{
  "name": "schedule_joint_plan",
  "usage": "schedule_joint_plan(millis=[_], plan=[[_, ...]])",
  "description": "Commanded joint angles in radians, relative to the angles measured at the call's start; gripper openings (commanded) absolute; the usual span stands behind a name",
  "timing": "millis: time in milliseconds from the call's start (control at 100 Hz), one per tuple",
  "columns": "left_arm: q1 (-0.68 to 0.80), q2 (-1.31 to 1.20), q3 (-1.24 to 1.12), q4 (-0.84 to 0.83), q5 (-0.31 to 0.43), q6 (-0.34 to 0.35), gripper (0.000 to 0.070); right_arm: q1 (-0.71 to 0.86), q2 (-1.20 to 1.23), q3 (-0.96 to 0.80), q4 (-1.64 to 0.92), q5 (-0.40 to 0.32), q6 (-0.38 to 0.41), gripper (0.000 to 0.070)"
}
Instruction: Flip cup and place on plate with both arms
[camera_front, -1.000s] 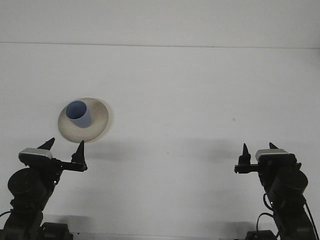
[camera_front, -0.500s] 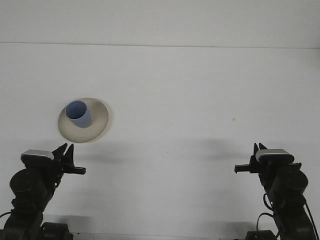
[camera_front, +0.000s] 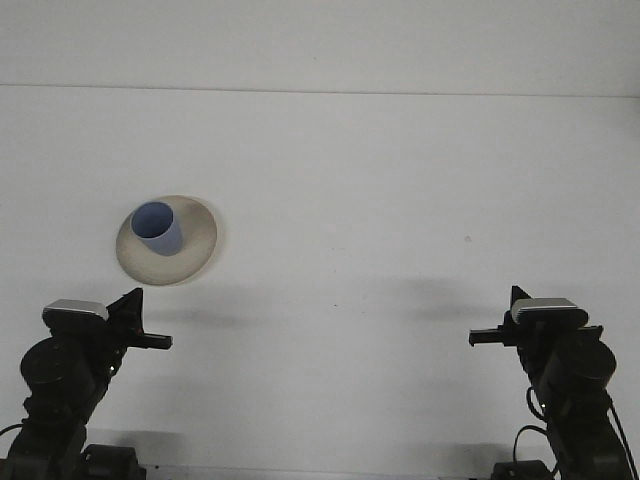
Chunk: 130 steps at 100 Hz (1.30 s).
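Cup (camera_front: 157, 228): blue, sitting on the cream plate (camera_front: 196, 247), mouth up and tipped a little toward the camera so the inside shows. It rests left of the plate's centre, with bare rim showing on its right and near side. Nothing is touching it.

Left gripper (camera_front: 133, 301): raised above the near edge of the table (camera_front: 400, 180), fingers brought together to a single dark point, holding nothing. Cup and plate lie ahead of it and slightly to its right, apart from the tips, with bare table between.

Right gripper (camera_front: 515, 298): also raised above the near edge, fingers drawn together, empty. Cup and plate are well apart from it, far off to its left and ahead.

Progress, as judged from the layout: the cup is open side up and on the plate, which matches the end state the task names. Both arms are pulled back toward the robot's base, clear of the work area, neither one reaching. That reads as the task being finished, or all but finished, with the arms parked.

What is left: little or nothing that shows. Possibly only a check that the cup stands steady, since its slight lean cannot be separated from camera angle here. No other objects on the table to deal with.
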Motion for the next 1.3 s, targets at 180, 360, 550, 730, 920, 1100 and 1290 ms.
schedule_joint_plan(millis=[180, 360, 550, 730, 920, 1100, 1290], plan=[[-0.001, 0.003, 0.013, 0.010, 0.002, -0.006, 0.0011, 0.002, 0.002, 0.005, 0.010, 0.000, 0.004, 0.0001], [-0.001, 0.003, 0.013, 0.010, 0.002, -0.006, 0.0012, 0.002, 0.002, 0.005, 0.010, 0.000, 0.004, 0.0001], [0.000, 0.002, 0.013, 0.009, 0.002, -0.006, 0.0012, 0.002, 0.002, 0.005, 0.010, 0.000, 0.005, 0.0001], [0.000, -0.012, 0.010, 0.070, 0.001, -0.005, 0.0011, 0.002, 0.002, 0.005, 0.010, 0.000, 0.005, 0.0001], [-0.002, -0.063, -0.088, 0.271, 0.002, -0.006, 0.0011, 0.002, 0.002, 0.005, 0.010, 0.000, 0.005, 0.0001], [-0.002, -0.173, -0.241, 0.365, 0.002, -0.005, 0.0011, 0.002, 0.002, 0.005, 0.010, 0.000, 0.005, 0.0001], [-0.002, -0.311, -0.394, 0.405, 0.002, 0.009, 0.0011, 0.002, 0.002, 0.005, 0.010, 0.000, 0.004, 0.0001]])
